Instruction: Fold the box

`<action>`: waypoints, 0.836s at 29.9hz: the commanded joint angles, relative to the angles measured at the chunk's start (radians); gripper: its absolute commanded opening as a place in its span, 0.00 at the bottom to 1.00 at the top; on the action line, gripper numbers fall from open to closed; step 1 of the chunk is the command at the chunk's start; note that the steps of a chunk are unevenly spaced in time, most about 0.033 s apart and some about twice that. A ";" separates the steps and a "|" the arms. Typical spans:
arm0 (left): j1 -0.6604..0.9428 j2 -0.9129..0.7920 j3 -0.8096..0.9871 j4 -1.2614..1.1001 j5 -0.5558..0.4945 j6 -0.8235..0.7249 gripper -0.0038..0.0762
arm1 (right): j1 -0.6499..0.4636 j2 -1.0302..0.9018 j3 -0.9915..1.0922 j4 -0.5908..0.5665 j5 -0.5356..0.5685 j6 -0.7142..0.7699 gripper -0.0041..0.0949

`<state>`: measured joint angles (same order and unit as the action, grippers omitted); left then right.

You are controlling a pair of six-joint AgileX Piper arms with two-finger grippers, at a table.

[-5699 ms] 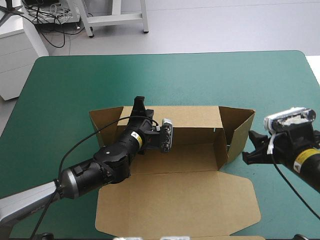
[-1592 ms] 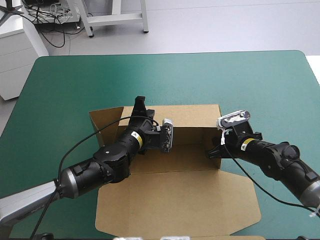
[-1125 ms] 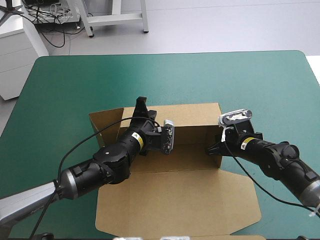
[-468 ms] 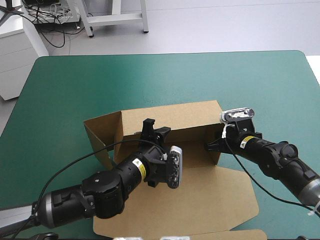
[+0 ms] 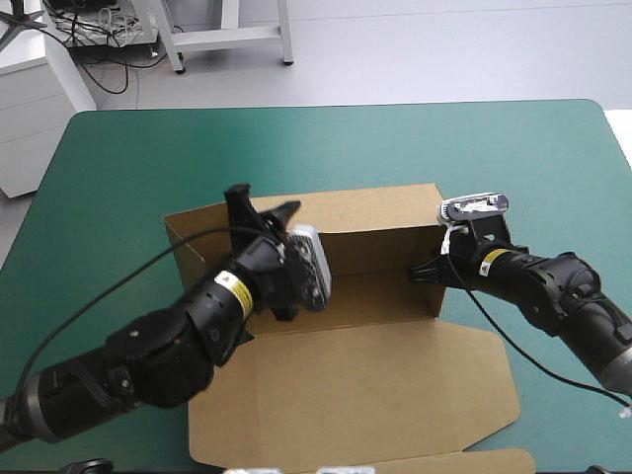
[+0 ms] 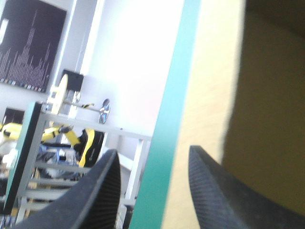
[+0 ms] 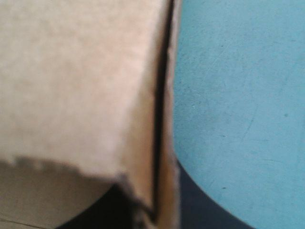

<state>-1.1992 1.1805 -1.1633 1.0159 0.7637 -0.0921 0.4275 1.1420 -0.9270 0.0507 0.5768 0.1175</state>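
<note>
High view: a brown box (image 5: 375, 257) of cut cardboard sits near the middle of the table (image 5: 118, 168), which has a teal-green cover. The box's rear wall stands upright, and its broad lid panel (image 5: 355, 395) lies flat toward the near edge. The left side flap (image 5: 193, 247) stands up and angles outward. The left claw (image 5: 264, 202), with two black fin-shaped fingers, is at the box's rear left corner. Its fingers are moderately apart and point toward the far edge. The right claw (image 5: 423, 274) reaches in at the raised right wall, close to where that wall meets the rear wall.

Left wrist view: the left claw (image 6: 153, 151) stands partly open and grips nothing. Between its two black fingers (image 6: 102, 191) run a narrow strip of the teal-green cover (image 6: 174, 95) and, beside it, the edge of the brown box (image 6: 209, 95). Part of the board is in shadow.

Right wrist view: the box (image 7: 76, 81) fills much of the picture, with a dark slit running along its edge. The teal-green cover (image 7: 238, 95) lies next to that edge. The right claw (image 7: 151, 191) is nearly closed and pinches the thin board wall between its black fingers (image 7: 195, 200).
</note>
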 commanded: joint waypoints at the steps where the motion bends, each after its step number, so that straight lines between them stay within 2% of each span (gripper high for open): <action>1: 0.127 -0.028 -0.117 -0.009 -0.034 -0.013 0.44 | -0.002 -0.021 -0.105 -0.109 0.042 0.088 0.04; 6: 0.310 -0.038 -0.186 -0.137 -0.082 0.064 0.44 | -0.006 0.000 -0.179 -0.178 0.123 0.130 0.02; 8: 0.381 -0.051 -0.186 -0.209 -0.112 0.092 0.40 | -0.006 0.037 -0.214 -0.188 0.176 0.130 0.02; 11: 0.490 -0.067 -0.186 -0.354 -0.118 0.143 0.24 | -0.006 0.117 -0.273 -0.205 0.256 0.128 0.02; 12: 0.542 -0.066 -0.184 -0.419 -0.119 0.165 0.16 | -0.006 0.150 -0.297 -0.205 0.276 0.119 0.02; 14: 0.611 -0.075 -0.182 -0.523 -0.119 0.206 0.06 | -0.006 0.209 -0.340 -0.204 0.304 0.101 0.02; 15: 0.661 -0.080 -0.177 -0.587 -0.119 0.243 0.04 | -0.006 0.241 -0.363 -0.201 0.315 0.093 0.02; 20: 0.837 -0.106 -0.173 -0.866 -0.115 0.378 0.05 | -0.037 0.385 -0.474 -0.147 0.349 0.032 0.02; 25: 0.958 -0.178 -0.091 -1.023 -0.118 0.394 0.05 | -0.110 0.499 -0.550 -0.021 0.349 -0.071 0.02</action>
<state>-0.2818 1.0651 -1.2735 0.0735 0.7106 0.2921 0.3514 1.6165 -1.4259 -0.0262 0.9493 0.1094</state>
